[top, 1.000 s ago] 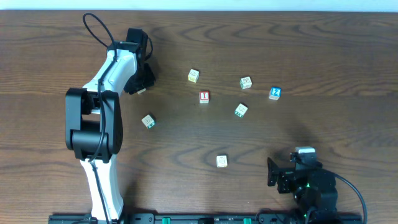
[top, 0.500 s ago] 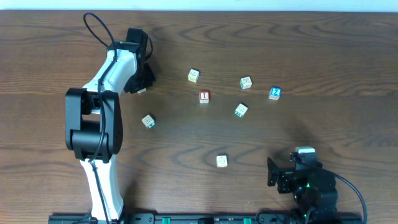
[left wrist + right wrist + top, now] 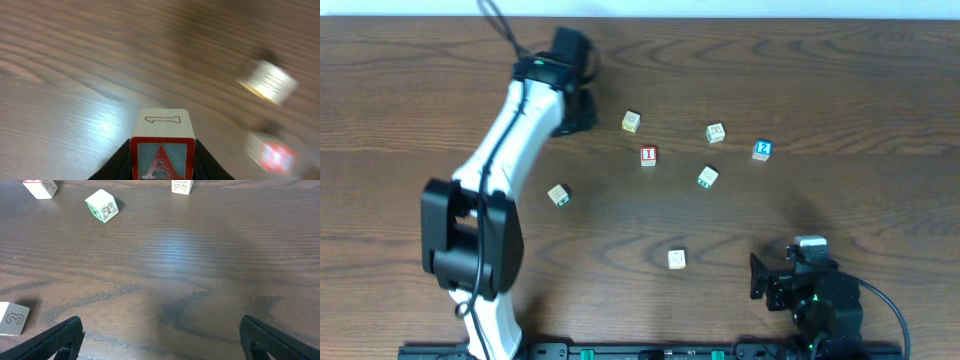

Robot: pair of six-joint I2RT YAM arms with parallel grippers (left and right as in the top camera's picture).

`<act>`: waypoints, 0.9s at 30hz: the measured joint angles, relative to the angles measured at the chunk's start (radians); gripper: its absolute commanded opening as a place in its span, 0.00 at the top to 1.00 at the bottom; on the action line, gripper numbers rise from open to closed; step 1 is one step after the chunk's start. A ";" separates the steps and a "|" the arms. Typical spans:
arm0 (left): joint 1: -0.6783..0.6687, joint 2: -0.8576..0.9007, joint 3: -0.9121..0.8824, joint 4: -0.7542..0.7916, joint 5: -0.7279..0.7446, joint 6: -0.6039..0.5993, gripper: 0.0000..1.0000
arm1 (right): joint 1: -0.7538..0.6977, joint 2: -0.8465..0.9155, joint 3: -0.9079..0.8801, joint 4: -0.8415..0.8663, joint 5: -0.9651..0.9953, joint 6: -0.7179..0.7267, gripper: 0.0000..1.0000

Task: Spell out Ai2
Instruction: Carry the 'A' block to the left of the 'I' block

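Observation:
My left gripper (image 3: 582,112) is shut on the red "A" block (image 3: 162,146), held above the table at the back, left of a cream block (image 3: 631,121). The red "1" block (image 3: 648,155) lies just right of it and shows blurred in the left wrist view (image 3: 270,155). The blue "2" block (image 3: 762,149) lies at the back right. My right gripper (image 3: 160,335) is open and empty near the front right edge; in the overhead view it is at the front right (image 3: 760,275).
Other blocks lie about: a cream one (image 3: 715,132), a green-marked one (image 3: 708,177), one at the left (image 3: 558,194), and a "3" block (image 3: 677,259), which also shows in the right wrist view (image 3: 12,318).
My left arm has swung right and toward the back with the block in its jaws, nearer the cream block. The right arm has not moved.

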 measured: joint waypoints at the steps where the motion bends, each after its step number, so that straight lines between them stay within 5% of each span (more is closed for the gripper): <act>1: -0.033 -0.011 -0.001 0.000 0.000 -0.005 0.94 | 0.000 0.000 0.000 0.000 0.000 0.000 0.01; 13: -0.141 -0.015 -0.315 0.256 0.027 -0.052 0.94 | 0.000 0.000 0.000 0.000 0.000 0.000 0.01; 27: -0.193 -0.012 -0.323 0.350 0.030 -0.029 0.94 | 0.000 0.000 0.000 0.000 0.000 0.000 0.01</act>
